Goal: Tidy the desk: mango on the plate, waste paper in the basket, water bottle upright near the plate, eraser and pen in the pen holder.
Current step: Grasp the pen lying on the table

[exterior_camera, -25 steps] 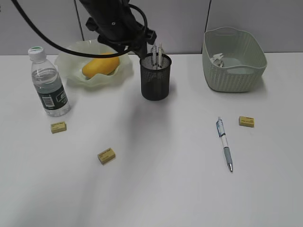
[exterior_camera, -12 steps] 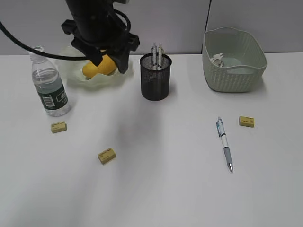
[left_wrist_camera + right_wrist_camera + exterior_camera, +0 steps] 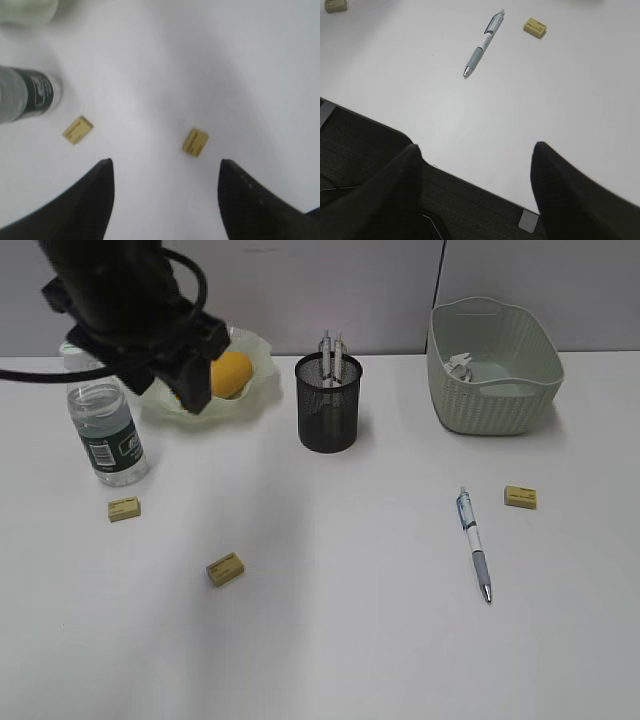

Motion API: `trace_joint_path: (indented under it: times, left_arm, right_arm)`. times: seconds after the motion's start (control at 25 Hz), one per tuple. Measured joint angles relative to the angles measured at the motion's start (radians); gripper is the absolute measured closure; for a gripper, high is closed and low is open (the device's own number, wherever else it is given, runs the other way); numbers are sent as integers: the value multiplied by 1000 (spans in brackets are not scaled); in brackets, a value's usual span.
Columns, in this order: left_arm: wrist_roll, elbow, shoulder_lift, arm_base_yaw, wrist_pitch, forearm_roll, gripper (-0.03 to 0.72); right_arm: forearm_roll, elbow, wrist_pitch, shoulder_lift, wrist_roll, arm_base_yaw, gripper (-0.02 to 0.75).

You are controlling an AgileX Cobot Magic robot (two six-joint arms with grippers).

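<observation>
From the outside camera, the mango sits in the plate. The water bottle stands up just left of the plate. The paper is in the basket. Right of the plate, the pen holder has two pens. One pen and three erasers still lie on the desk.

The left camera shows the left gripper spread wide and empty above two erasers.

The right camera shows the right gripper spread wide and empty, far from the plate.
</observation>
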Motion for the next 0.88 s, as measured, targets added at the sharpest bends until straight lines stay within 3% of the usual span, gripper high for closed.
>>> trace_joint_path:
  times: [0.44, 0.88]
  left_arm:
    - [1, 512, -431, 0, -127, 2, 207]
    - [1, 827, -936, 0, -165, 2, 209]
  right_arm:
    - [0, 0, 0, 0, 0, 0, 206]
    - [0, 0, 0, 0, 0, 0, 206]
